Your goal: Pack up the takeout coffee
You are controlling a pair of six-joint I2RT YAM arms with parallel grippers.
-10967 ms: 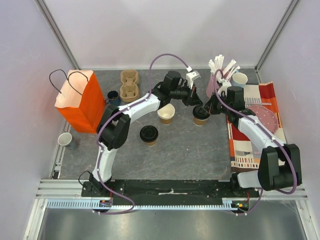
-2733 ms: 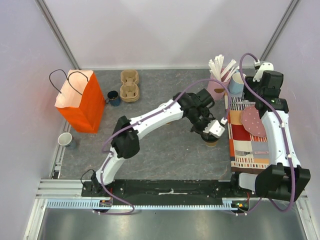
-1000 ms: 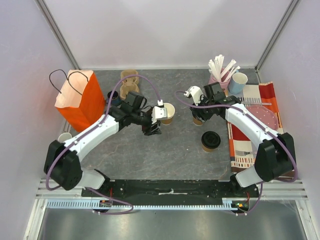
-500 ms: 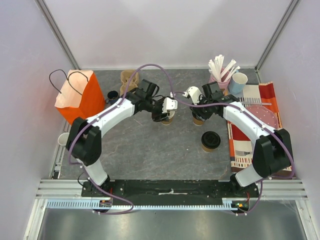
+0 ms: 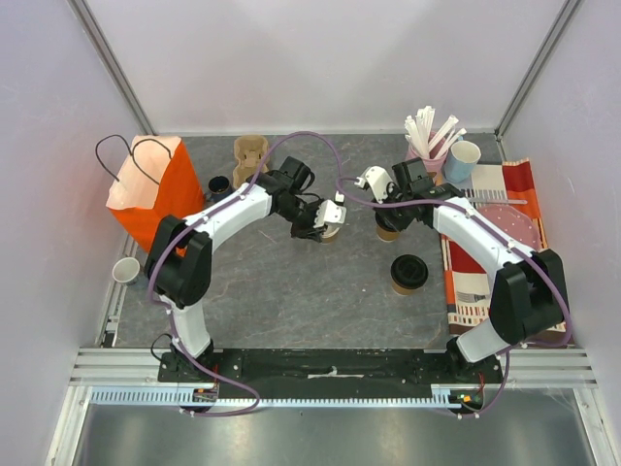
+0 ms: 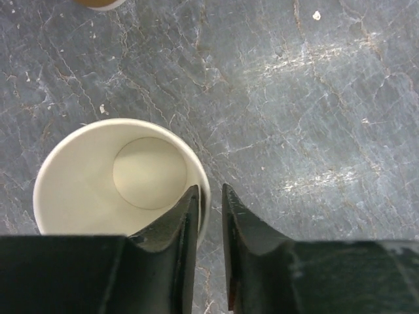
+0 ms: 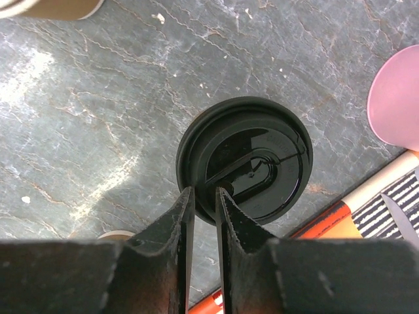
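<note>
Early stage, by appearance: left tool (image 6: pixel 208 190) open around lidless cup (image 6: pixel 98 190) wall, right tool (image 7: pixel 201 191) slightly open with black lid (image 7: pixel 262 140) rim at its tips, lidded cup (image 5: pixel 408 273) on tabletop (image 5: pixel 291 301) near right tool, orange bag (image 5: pixel 155 199) apparently not yet loaded.

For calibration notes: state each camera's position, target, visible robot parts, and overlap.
Top external: above, behind bases, facing down at grey table; both arms show.
Left wrist: down into open brown kraft paper cup; left gripper straddles rim.
Right wrist: down onto round black plastic lid; right gripper shows.
Shared: top view shows cup and lid.
</note>
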